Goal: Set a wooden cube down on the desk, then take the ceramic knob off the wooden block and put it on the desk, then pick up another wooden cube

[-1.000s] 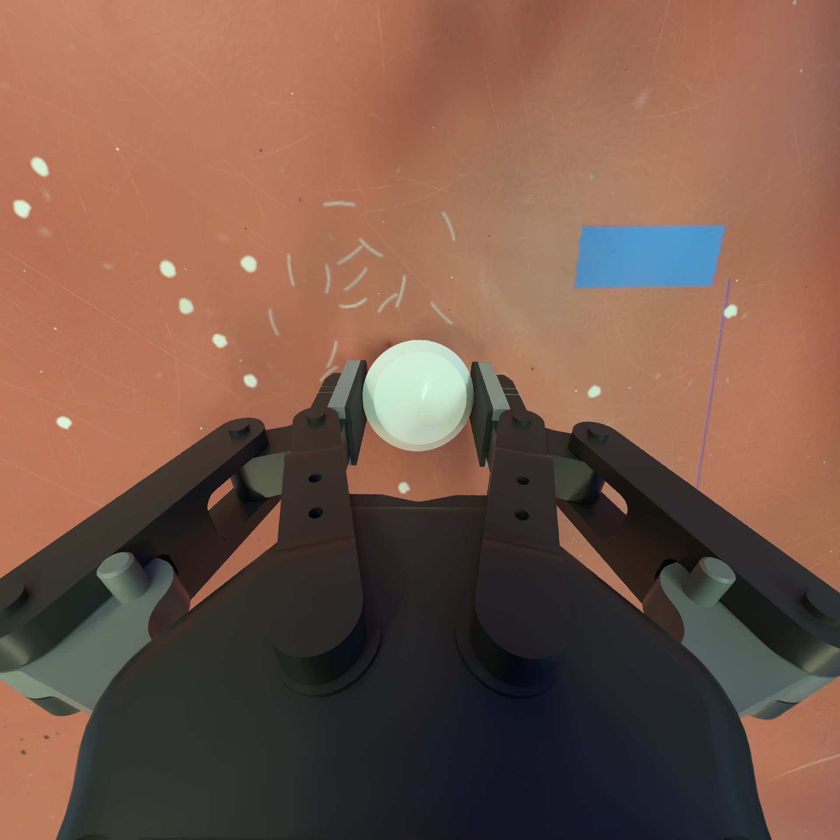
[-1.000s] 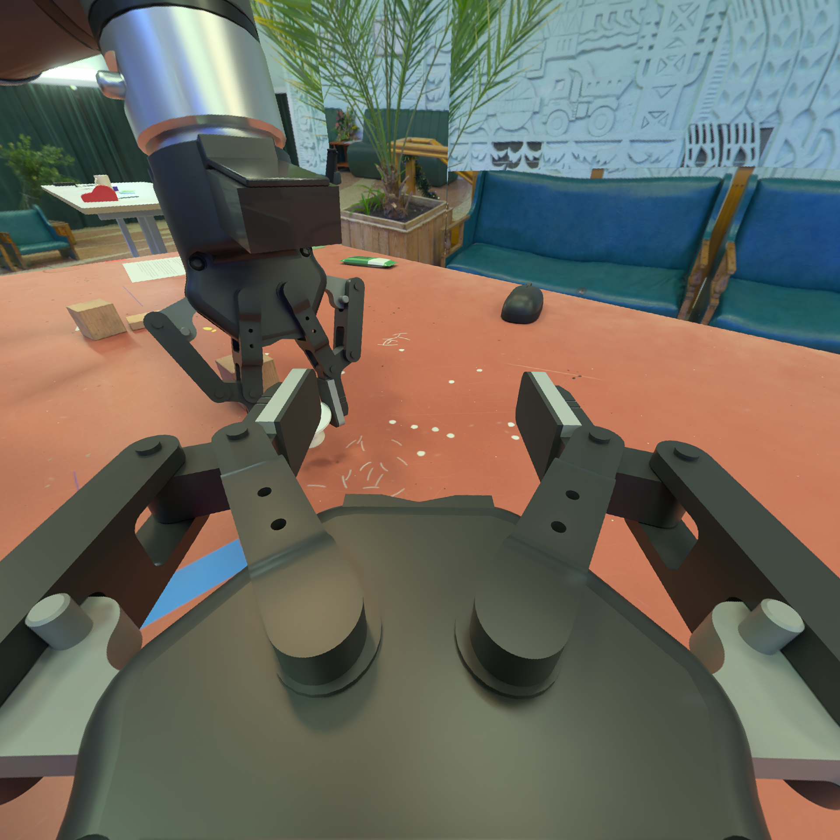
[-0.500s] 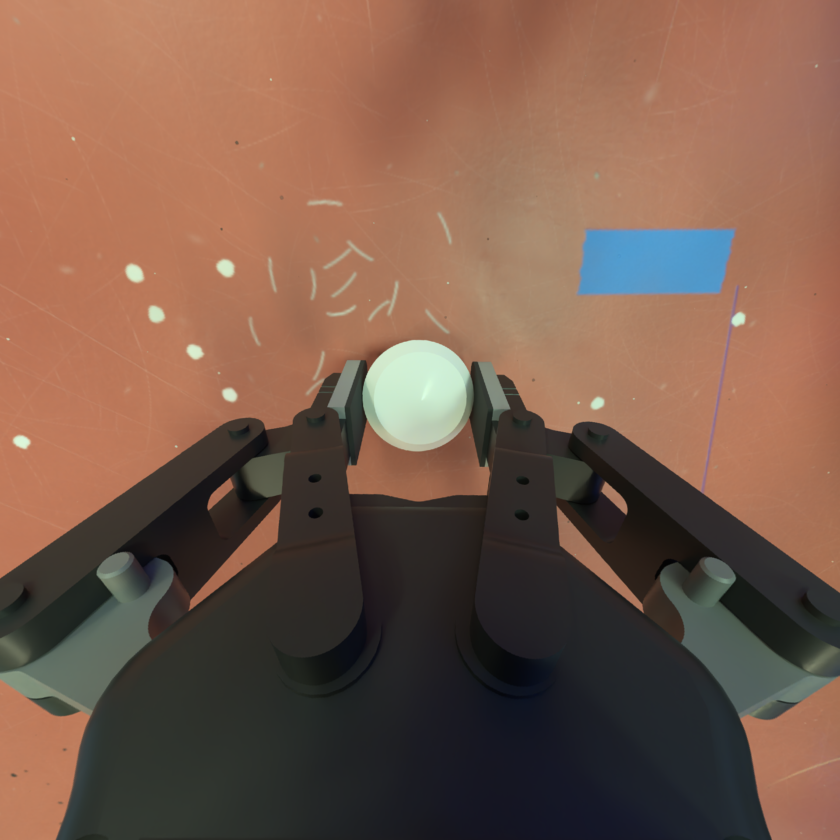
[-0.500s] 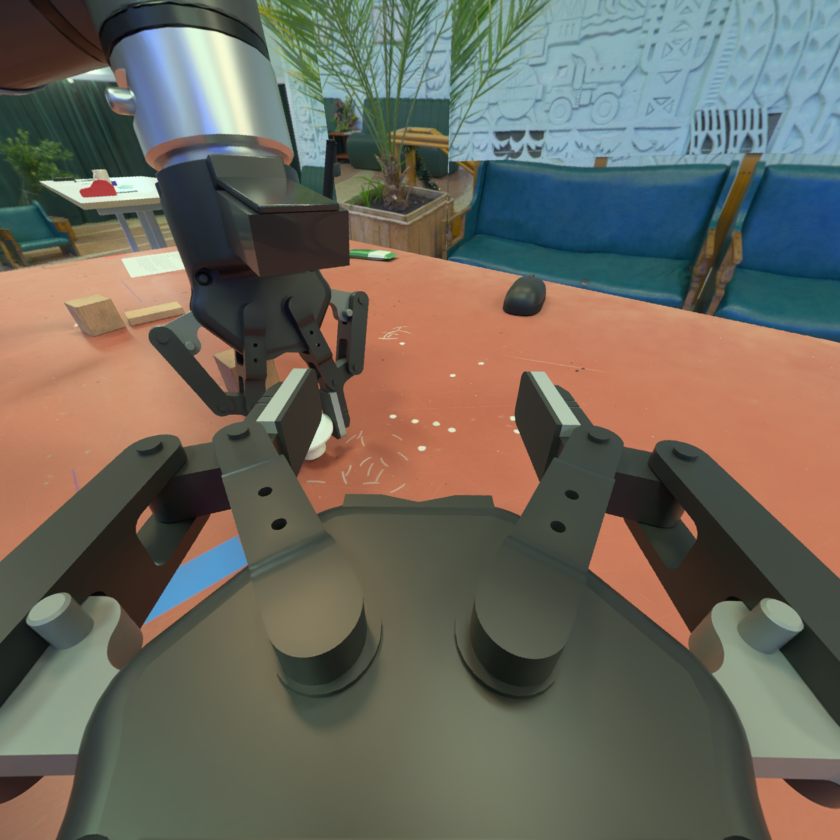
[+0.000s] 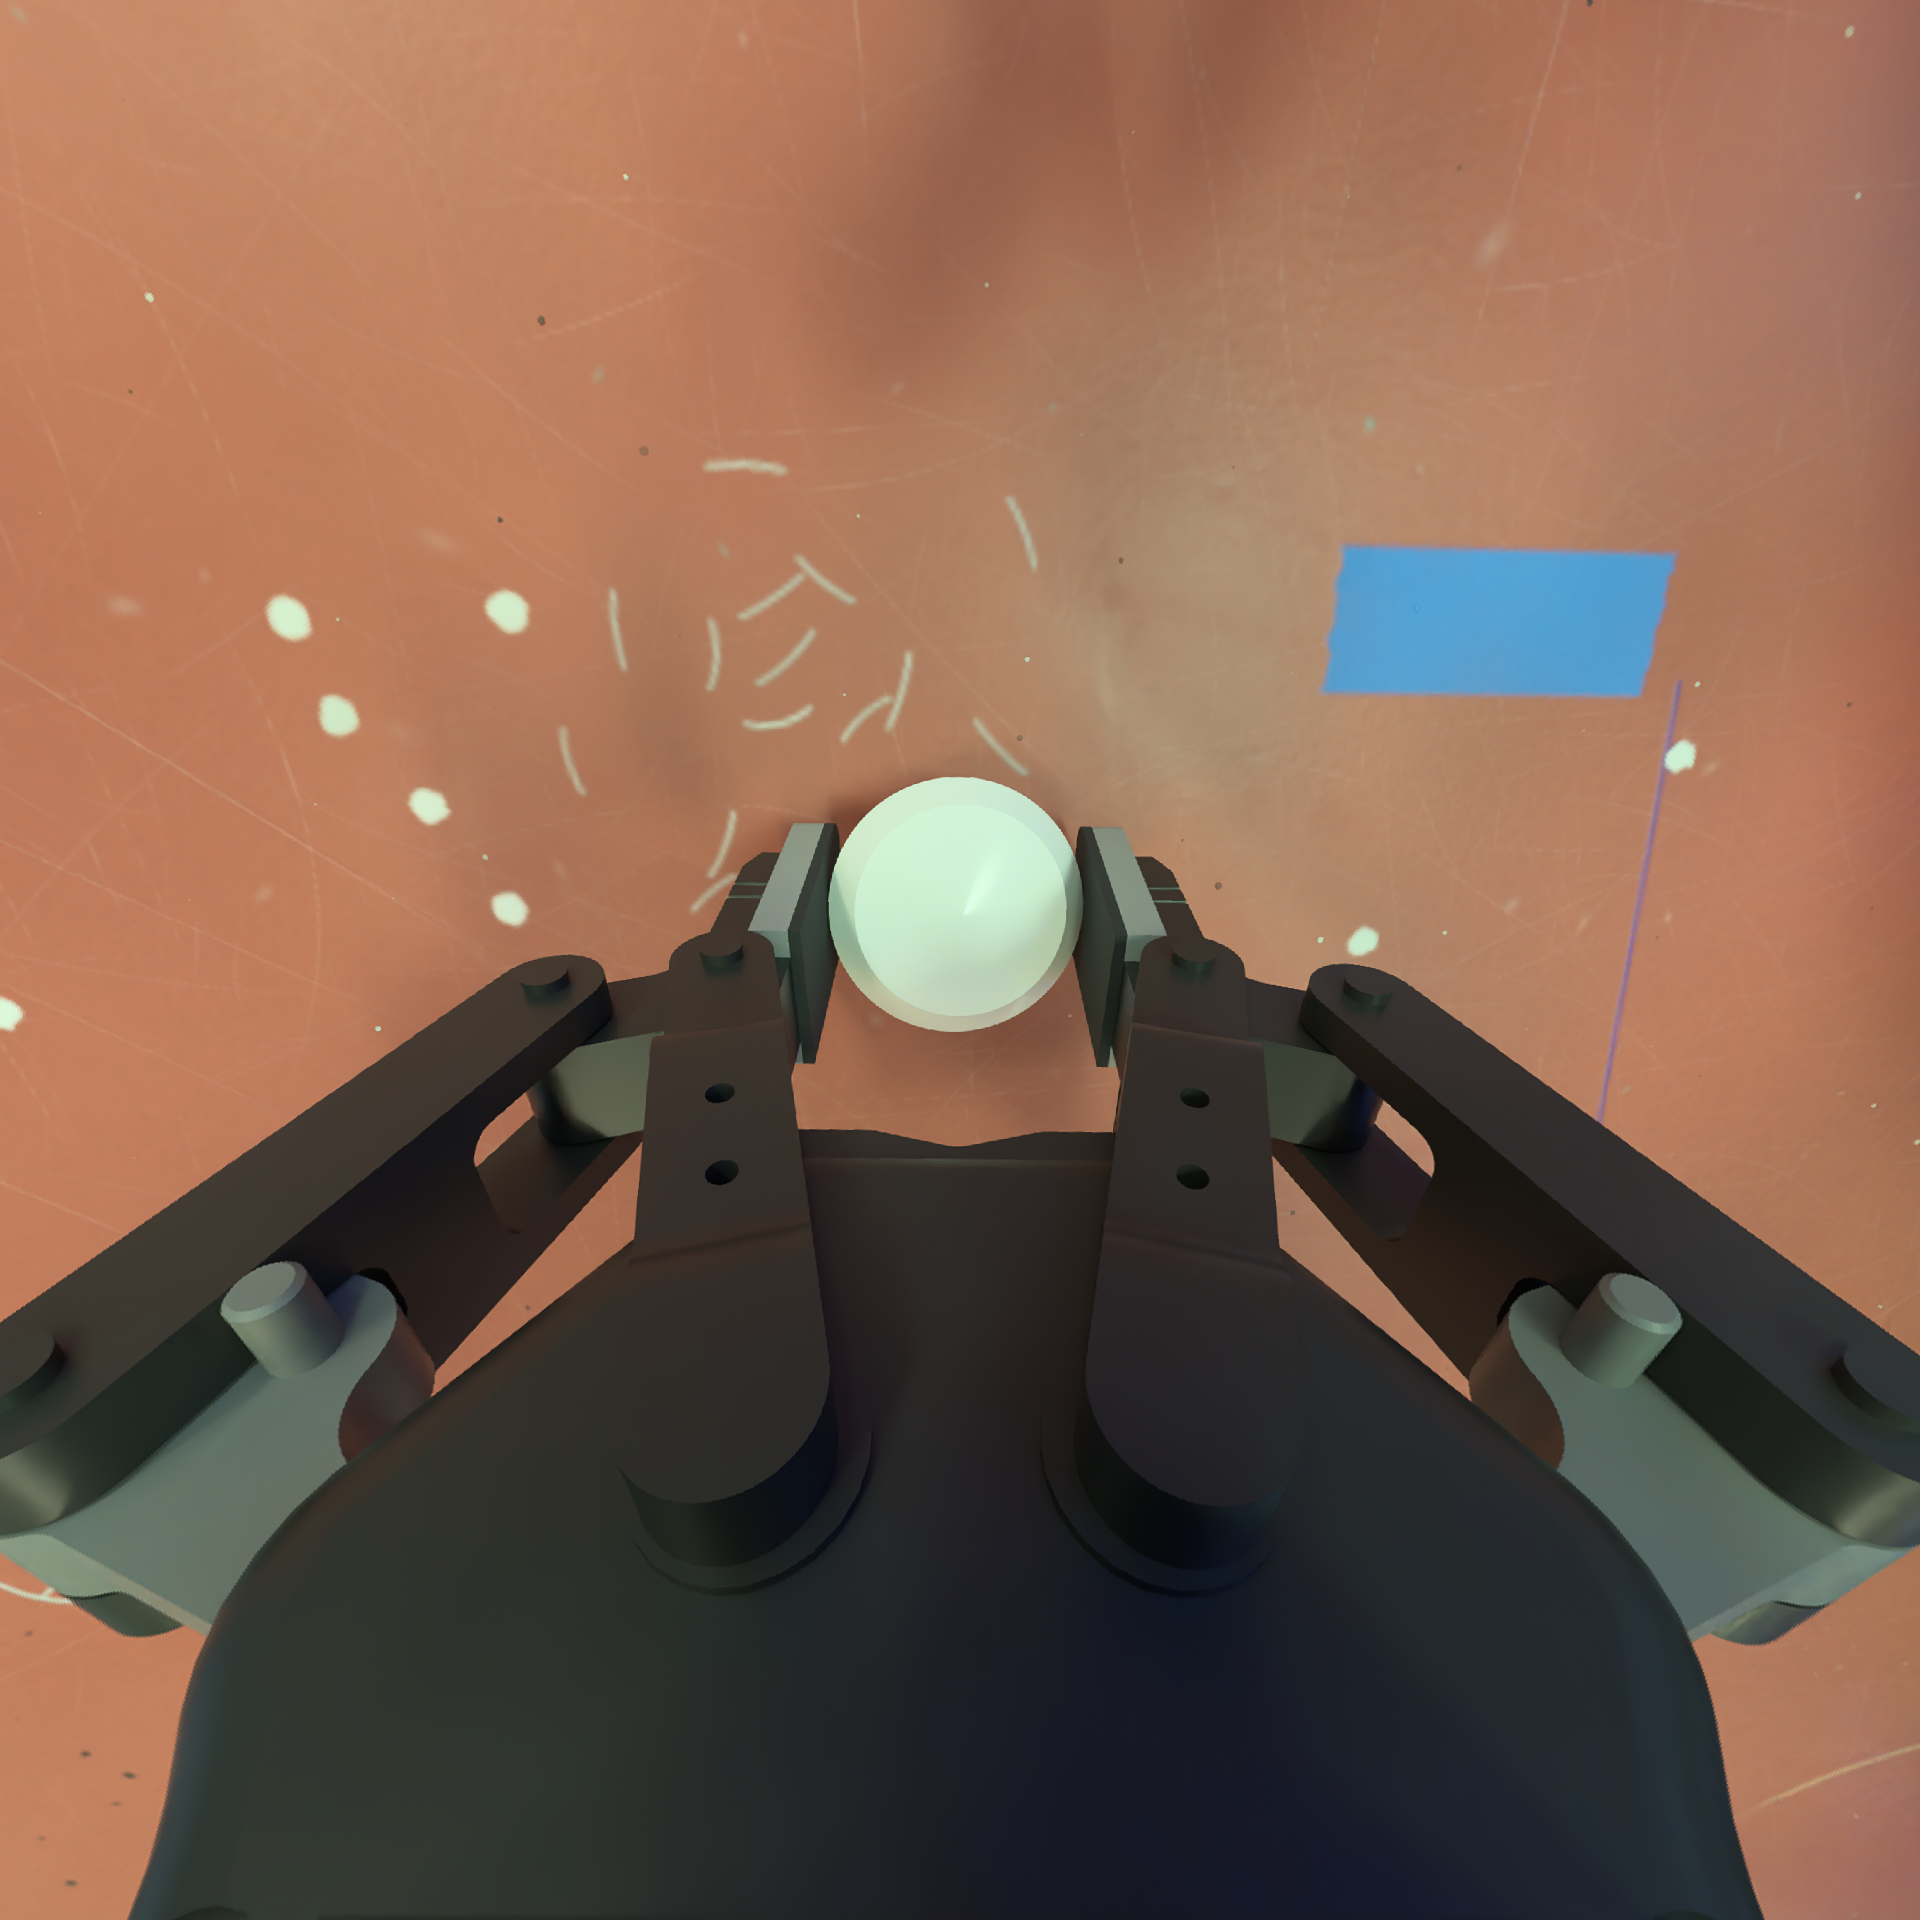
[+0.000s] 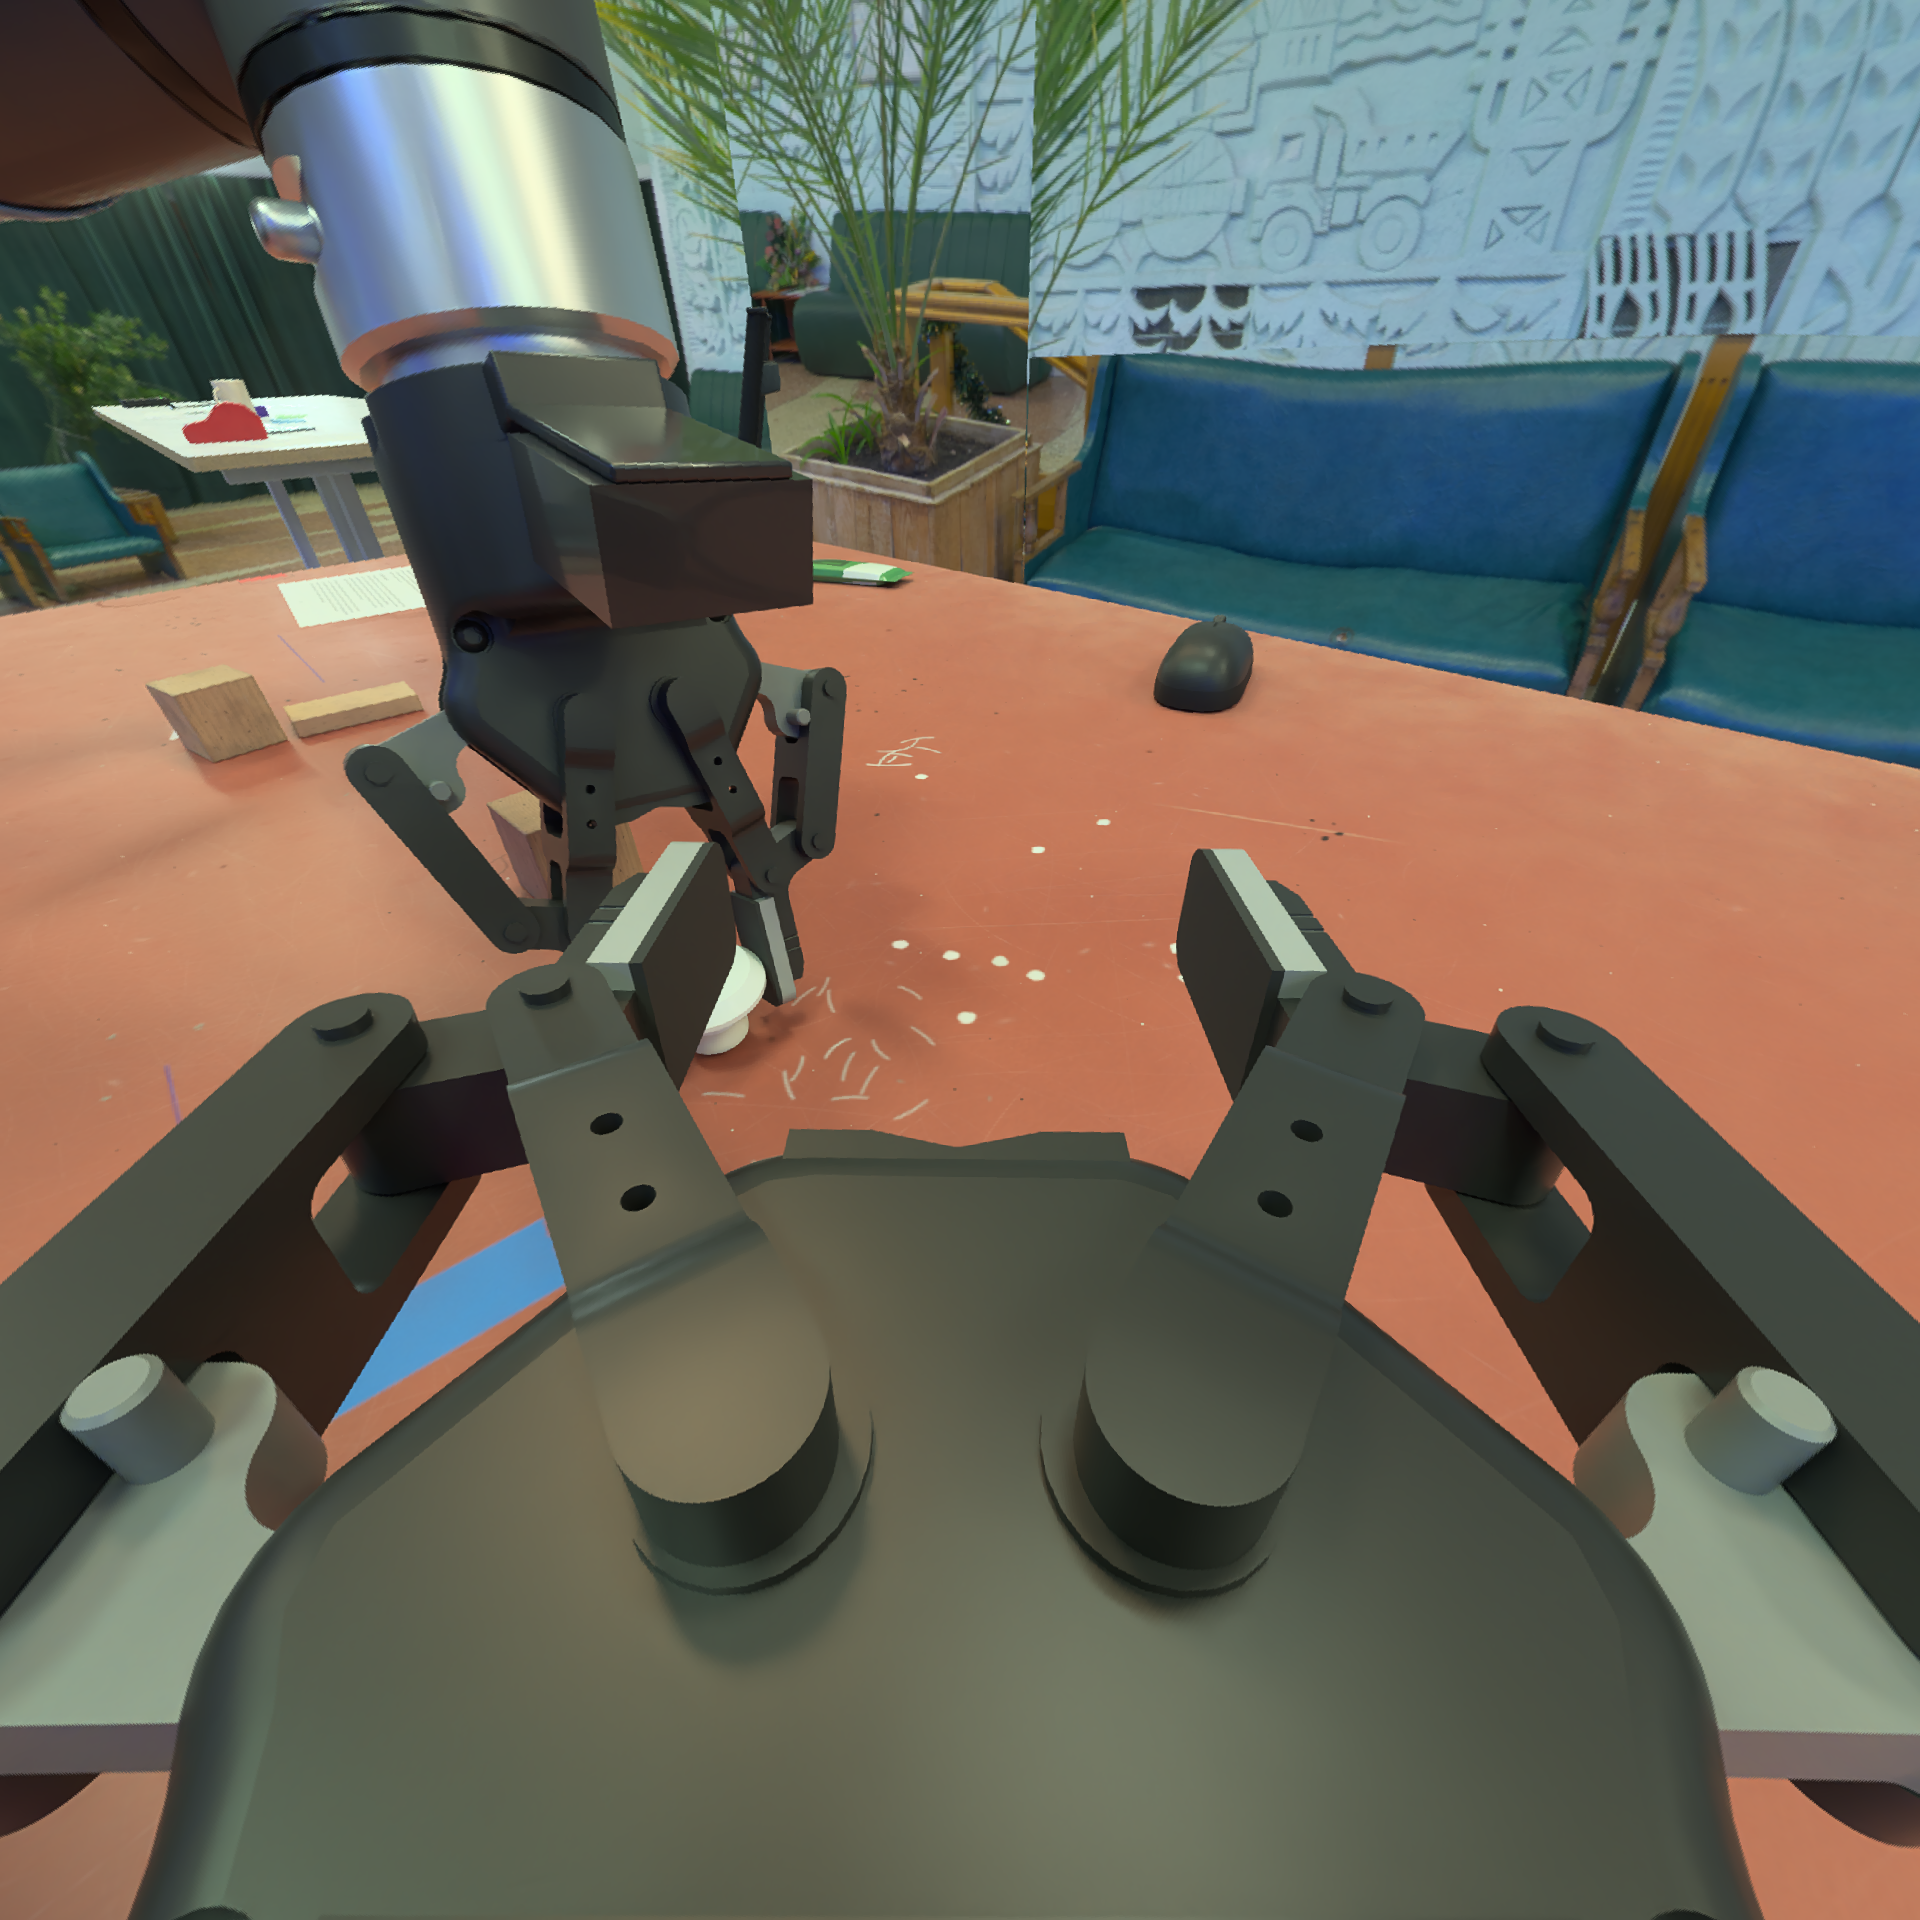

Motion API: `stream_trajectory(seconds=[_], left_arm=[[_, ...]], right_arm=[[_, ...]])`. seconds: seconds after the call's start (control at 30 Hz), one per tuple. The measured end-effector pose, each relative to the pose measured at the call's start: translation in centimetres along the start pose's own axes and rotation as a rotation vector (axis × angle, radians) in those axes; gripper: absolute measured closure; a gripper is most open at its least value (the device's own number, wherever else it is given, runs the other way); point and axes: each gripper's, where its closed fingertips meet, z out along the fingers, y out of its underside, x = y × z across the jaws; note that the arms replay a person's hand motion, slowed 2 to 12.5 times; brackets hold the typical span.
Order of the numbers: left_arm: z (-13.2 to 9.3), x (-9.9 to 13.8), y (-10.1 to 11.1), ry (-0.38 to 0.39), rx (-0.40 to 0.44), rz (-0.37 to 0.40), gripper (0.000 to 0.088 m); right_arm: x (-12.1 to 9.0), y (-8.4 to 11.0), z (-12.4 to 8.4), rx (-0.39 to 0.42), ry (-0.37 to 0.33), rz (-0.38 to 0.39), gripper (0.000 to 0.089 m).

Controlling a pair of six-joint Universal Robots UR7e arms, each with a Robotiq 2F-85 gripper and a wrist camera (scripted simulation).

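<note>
My left gripper [image 5: 954, 925] is shut on the white ceramic knob [image 5: 951, 904] and points straight down at the red desk [image 5: 416, 312]. In the right wrist view the knob [image 6: 727, 1023] is low, with its base at or just above the desk surface, partly hidden behind my right gripper's left finger. My right gripper [image 6: 956, 935] is open and empty, hovering over the desk near the knob. A wooden cube [image 6: 218, 712] and a flat wooden block [image 6: 353, 709] lie at the far left. Another wooden cube [image 6: 525, 842] stands behind the left gripper.
A strip of blue tape [image 5: 1496, 623] lies on the desk right of the knob. A black mouse [image 6: 1205, 665], a green packet [image 6: 857, 571] and a sheet of paper [image 6: 348, 594] lie near the far edge. Blue sofas and a potted palm stand beyond.
My left gripper has carried the knob down toward the desk. The right gripper has stayed open and almost still.
</note>
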Motion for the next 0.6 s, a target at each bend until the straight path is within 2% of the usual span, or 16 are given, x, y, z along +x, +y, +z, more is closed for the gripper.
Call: stream_trajectory(seconds=[0.6], left_arm=[[0.07,-0.03,0.11,0.003,-0.003,0.015,0.0482]], right_arm=[[0.0,0.26,0.12,-0.008,-0.004,0.004,0.0144]])
